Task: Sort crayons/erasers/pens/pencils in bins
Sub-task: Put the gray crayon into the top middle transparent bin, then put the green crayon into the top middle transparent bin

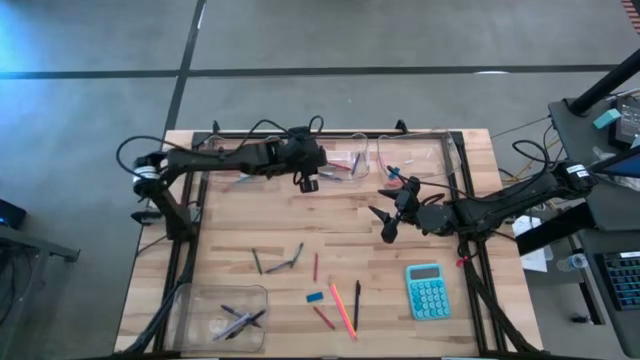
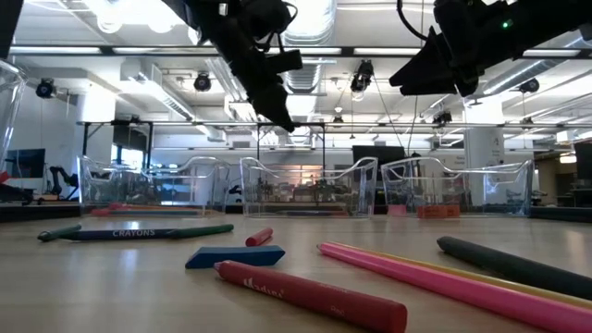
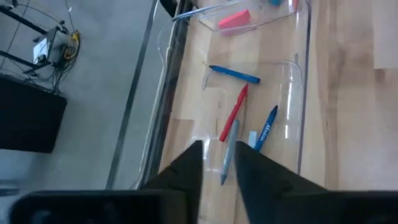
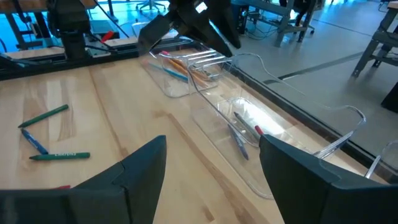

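My left gripper (image 1: 315, 172) hovers open over the middle clear bin (image 1: 345, 158) at the table's far edge. That bin holds crayons: a blue one (image 3: 235, 73), a red one (image 3: 235, 112), a lettered blue one (image 3: 266, 127) and a grey one (image 3: 229, 149). The grey crayon's end shows in the gap between my left gripper's (image 3: 219, 160) fingers; the fingers are not closed on it. My right gripper (image 1: 385, 222) waits open above the table's right half, holding nothing. Pencils lie in the far-left bin (image 4: 186, 65); a pink eraser (image 3: 235, 18) lies in the far-right bin (image 1: 415, 160).
Loose on the table's near middle lie green and blue crayons (image 1: 270, 262), a small red stick (image 1: 315, 265), a blue eraser (image 1: 315, 297), a red crayon (image 1: 322, 317), a pink pencil (image 1: 343, 310) and a black pen (image 1: 356, 293). A teal calculator (image 1: 428, 290) is at the near right. The near-left bin (image 1: 222, 315) holds pens.
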You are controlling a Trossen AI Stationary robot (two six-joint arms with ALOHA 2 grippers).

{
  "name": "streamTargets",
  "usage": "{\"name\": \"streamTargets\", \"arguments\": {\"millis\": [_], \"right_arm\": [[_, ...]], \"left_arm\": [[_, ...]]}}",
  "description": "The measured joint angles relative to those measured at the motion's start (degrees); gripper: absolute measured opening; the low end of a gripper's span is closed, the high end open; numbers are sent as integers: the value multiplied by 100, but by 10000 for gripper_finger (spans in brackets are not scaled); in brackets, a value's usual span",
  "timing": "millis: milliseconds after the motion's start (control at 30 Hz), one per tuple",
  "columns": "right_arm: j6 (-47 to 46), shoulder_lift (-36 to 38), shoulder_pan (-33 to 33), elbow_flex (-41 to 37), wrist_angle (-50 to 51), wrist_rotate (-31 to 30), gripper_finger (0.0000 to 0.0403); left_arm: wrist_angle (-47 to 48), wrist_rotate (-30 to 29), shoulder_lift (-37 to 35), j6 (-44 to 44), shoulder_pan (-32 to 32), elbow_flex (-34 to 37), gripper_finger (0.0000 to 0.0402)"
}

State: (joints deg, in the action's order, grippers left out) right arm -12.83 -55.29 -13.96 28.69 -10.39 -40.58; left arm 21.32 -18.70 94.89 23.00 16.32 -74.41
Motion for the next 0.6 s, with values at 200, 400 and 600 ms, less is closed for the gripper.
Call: {"name": "streamTargets", "arguments": {"millis": [200,400,600], "right_arm": [[15,0,0,0,5,-1,244],[-77,0,-2,-22,90,2,244],[-286,0,-4,-60,98,7,244]], "left_arm": [[644,-640,-110,-101,-124,-179,170],[2424,-330,-1099,-769,-666,-493,192],[3230,414,-2228,-1548,-1821,18,176]]}}
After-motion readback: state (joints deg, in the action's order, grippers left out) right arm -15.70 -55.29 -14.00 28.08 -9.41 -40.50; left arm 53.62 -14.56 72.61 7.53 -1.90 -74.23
